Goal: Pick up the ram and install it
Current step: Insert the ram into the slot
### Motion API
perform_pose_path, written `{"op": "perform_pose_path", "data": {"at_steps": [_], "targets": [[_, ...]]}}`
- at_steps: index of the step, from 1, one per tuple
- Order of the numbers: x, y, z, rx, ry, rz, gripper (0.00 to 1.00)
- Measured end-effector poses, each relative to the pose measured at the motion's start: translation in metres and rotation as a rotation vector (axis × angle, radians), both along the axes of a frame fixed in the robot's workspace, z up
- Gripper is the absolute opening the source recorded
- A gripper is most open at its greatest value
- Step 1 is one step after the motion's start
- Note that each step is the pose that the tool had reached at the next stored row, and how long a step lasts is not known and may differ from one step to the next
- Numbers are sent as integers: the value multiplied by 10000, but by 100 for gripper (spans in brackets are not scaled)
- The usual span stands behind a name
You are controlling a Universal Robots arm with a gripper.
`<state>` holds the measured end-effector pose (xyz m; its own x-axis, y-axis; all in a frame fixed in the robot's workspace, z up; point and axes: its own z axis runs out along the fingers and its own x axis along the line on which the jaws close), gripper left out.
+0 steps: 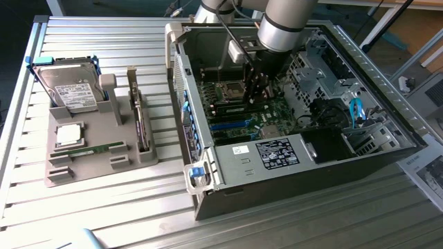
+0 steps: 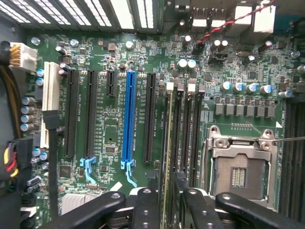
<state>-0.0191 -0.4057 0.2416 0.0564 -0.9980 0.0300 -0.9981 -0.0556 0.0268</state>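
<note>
Black-fingered hand (image 2: pixel 167 200) is open around the thin green ram (image 2: pixel 167 129) edge-on among long dark slots (image 2: pixel 182 129).

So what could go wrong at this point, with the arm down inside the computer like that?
The gripper is open around the ram, which already sits in one of the narrow memory slots that sit side by side; slightly off line, a finger might knock the ram or a slot wall. The open processor socket lies right beside, so a slip could scrape it.
</note>
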Motion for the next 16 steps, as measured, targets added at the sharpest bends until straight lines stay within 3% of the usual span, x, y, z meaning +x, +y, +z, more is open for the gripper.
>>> {"op": "perform_pose_path", "data": {"at_steps": [6, 8, 9, 14, 16], "targets": [[0, 23, 180, 1, -2, 0, 25], [1, 37, 240, 2, -4, 1, 13], [1, 37, 264, 1, -4, 1, 11], [84, 37, 306, 2, 7, 0, 11], [147, 37, 307, 3, 43, -2, 11]]}}
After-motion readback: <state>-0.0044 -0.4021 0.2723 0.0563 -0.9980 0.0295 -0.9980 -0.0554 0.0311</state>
